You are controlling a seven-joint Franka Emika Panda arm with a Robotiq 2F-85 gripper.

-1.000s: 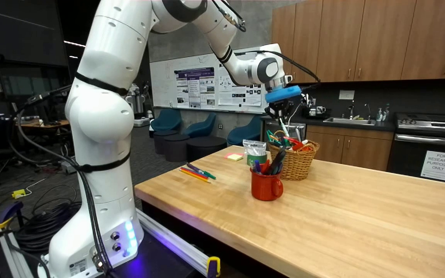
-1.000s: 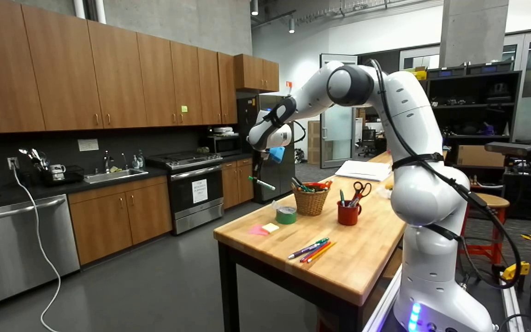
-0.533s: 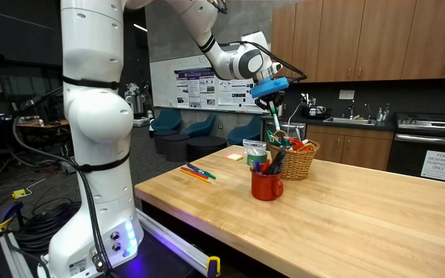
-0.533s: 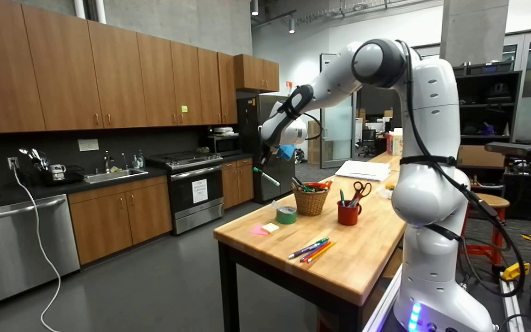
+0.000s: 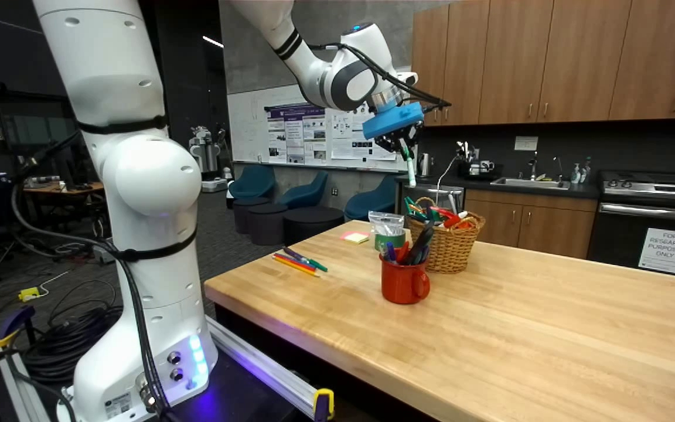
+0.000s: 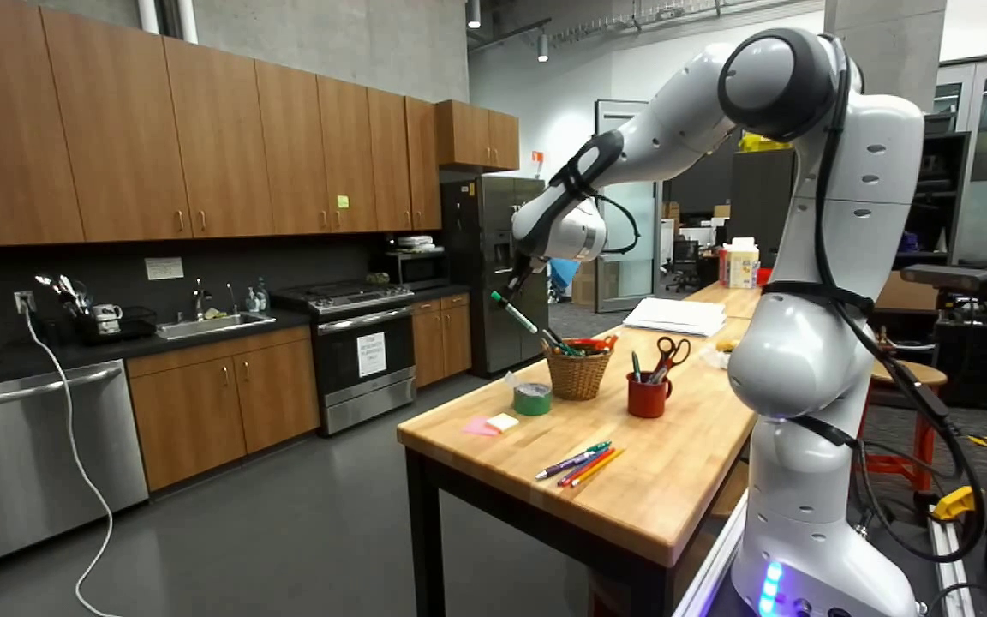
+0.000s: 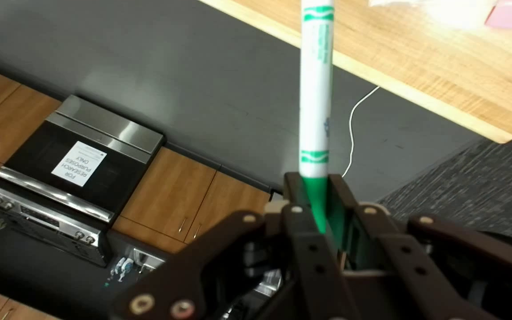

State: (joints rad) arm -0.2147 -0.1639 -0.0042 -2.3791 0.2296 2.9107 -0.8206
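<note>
A white marker with green bands and a green cap [image 7: 316, 98] is gripped by its green end between the fingers of my gripper [image 7: 316, 181]. In the wrist view its white barrel runs up out of the frame. In both exterior views the marker [image 5: 411, 170] [image 6: 517, 315] hangs tilted in the air, above and behind the table. The gripper [image 5: 403, 143] is shut on it. Nearest below stands a wicker basket [image 5: 452, 249] [image 6: 577, 379] full of markers and pens. A red mug [image 5: 402, 284] [image 6: 648, 399] holding scissors and pens stands beside the basket.
A green tape roll [image 6: 532, 401] with a clear bag stands by the basket. Sticky notes [image 6: 502, 422] lie near the table's end. Several loose pens and pencils [image 6: 581, 467] lie close to its edge. White papers [image 6: 675, 317] rest farther along the table.
The arm has drawn back and risen, carrying the marker left and up in one exterior picture and right and up in its counterpart. The marker's tilt is steeper; the table items stay put.
</note>
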